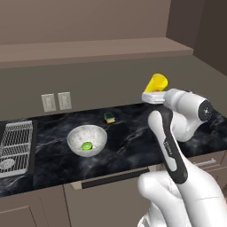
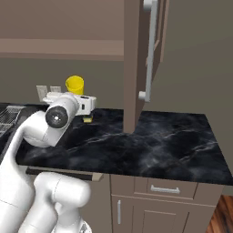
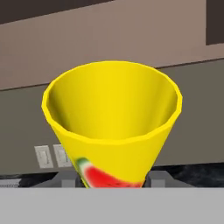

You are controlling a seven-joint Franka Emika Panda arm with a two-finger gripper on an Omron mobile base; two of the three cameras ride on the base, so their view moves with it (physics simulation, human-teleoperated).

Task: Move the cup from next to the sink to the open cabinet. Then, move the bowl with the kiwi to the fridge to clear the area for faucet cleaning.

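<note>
My gripper (image 1: 154, 91) is shut on the base of the yellow cup (image 1: 157, 83), which hangs tilted in the air above the black marble counter (image 1: 133, 142), below the open cabinet's shelf board (image 1: 88, 48). In the hand view the cup (image 3: 111, 127) opens up and toward me, with its red mark low between the fingertips (image 3: 65, 180). The right base view has the cup (image 2: 74, 85) above the hand (image 2: 75, 94). The speckled bowl (image 1: 75, 135) with the green kiwi (image 1: 87, 145) sits on the counter to the left. The sink (image 1: 17, 155) lies at the far left. Fridge and faucet are out of view.
A yellow-and-green sponge (image 1: 109, 117) lies on the counter by the back wall. Two wall outlets (image 1: 56, 102) are behind the bowl. The cabinet's open door (image 2: 141, 59) with its long handle hangs to the right of the arm in the right base view.
</note>
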